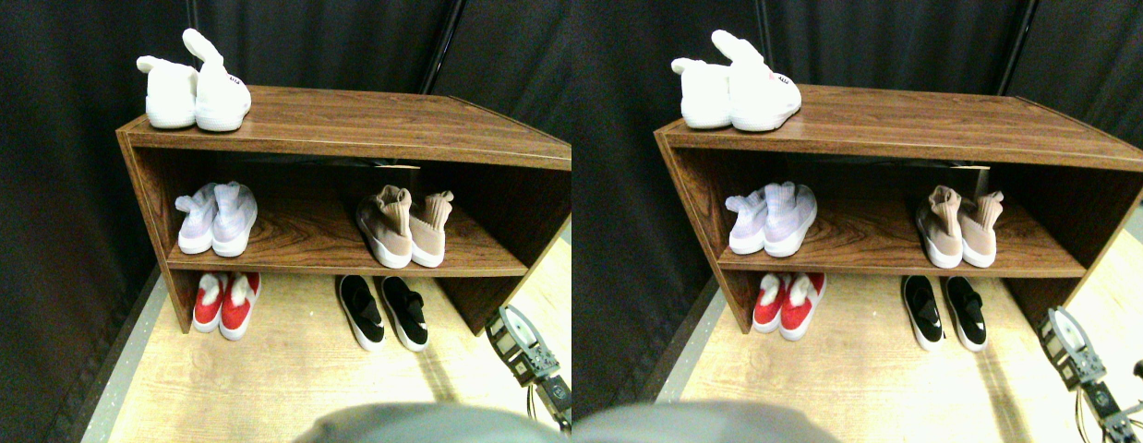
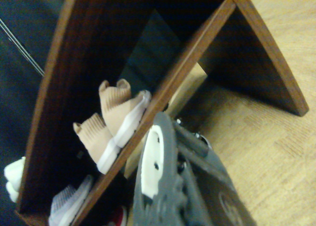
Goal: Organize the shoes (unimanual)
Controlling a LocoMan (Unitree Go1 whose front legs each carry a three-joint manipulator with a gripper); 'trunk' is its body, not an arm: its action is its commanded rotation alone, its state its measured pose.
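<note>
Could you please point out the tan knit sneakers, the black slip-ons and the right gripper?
tan knit sneakers (image 1: 407, 228), stereo view, sock collars.
black slip-ons (image 1: 384, 311), stereo view, dark uppers.
right gripper (image 1: 521, 343), stereo view, jaw frame.

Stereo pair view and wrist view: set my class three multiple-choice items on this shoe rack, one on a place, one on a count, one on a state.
1. Where is the tan pair?
A. on the rack's top board
B. on the middle shelf, right part
C. on the floor

2. How many pairs of shoes show in all?
A. three
B. four
C. five

3. What is the right tool doing?
A. holding a black shoe
B. resting on the top board
C. holding nothing, low beside the rack's right end

Key: 1 B, it stands on the shelf above the black pair. 2 C, white, pale lilac, tan, red, black. 3 C, no shoe is in it.
</note>
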